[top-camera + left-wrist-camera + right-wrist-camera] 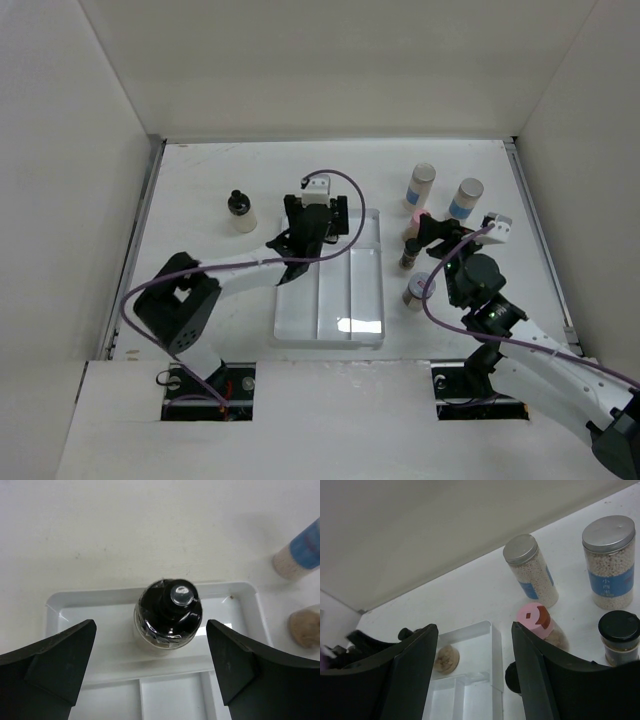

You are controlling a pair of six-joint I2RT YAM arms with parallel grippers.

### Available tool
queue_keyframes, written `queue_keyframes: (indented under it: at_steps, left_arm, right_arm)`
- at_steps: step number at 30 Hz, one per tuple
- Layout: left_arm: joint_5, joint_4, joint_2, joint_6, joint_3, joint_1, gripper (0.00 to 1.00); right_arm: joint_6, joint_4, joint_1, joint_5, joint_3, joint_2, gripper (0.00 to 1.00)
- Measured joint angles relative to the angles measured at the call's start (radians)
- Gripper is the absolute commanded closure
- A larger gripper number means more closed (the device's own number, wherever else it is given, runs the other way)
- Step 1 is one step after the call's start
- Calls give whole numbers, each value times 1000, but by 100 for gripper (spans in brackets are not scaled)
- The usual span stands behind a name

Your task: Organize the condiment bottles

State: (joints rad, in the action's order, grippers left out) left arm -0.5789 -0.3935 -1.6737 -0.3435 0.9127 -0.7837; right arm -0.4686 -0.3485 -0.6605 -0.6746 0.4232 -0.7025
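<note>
- Left hand (150, 630): fingers spread wide on either side of a black-capped bottle (167, 615) and touching it on neither side. It holds nothing.
- That bottle stands upright in the far cross compartment of the white divided tray (100, 600), about midway along it. Judged placed.
- Right hand (474, 627): also wide and holding nothing. It hangs over the cluster to the right of the tray, with the pink-capped bottle (536, 620) just beyond its right finger.
- Outside the tray, on the bench (200, 180) to its right:
  - the left silver-lidded jar (530, 570) and the right silver-lidded jar (610, 560), both clear with blue labels
  - the pink-capped bottle
  - a black-capped jar (619, 635)
  - a dark-capped bottle (410, 250) near the tray's right wall
  - a grey-lidded jar (418, 290) nearest the arm bases
- Left of the tray, well apart from that cluster, 1 lone black-capped bottle (240, 210) stands upright.
- Progress, judged: early. Only 1 bottle is seen in the tray, and 7 appear left to move.
- Obstructions, judged:
  - The right cluster is tightly packed, so a wide hand reaching for the pink-capped bottle could knock the dark-capped bottle or the jars behind it.
  - The left arm lies across the tray's far end and would need to clear before the right arm could deliver there.
</note>
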Motion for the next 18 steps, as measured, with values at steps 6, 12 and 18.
queue_keyframes:
  at_steps: [6, 12, 18]
  left_arm:
    - [-11, 37, 315, -11, -49, 74, 7]
    - [-23, 117, 433, -66, -143, 298, 8]
    - [-6, 192, 298, -87, -167, 393, 8]
  right_arm:
    - [0, 0, 0, 1, 0, -15, 31]
    - [0, 0, -2, 17, 0, -37, 30]
    - [1, -2, -2, 42, 0, -57, 28]
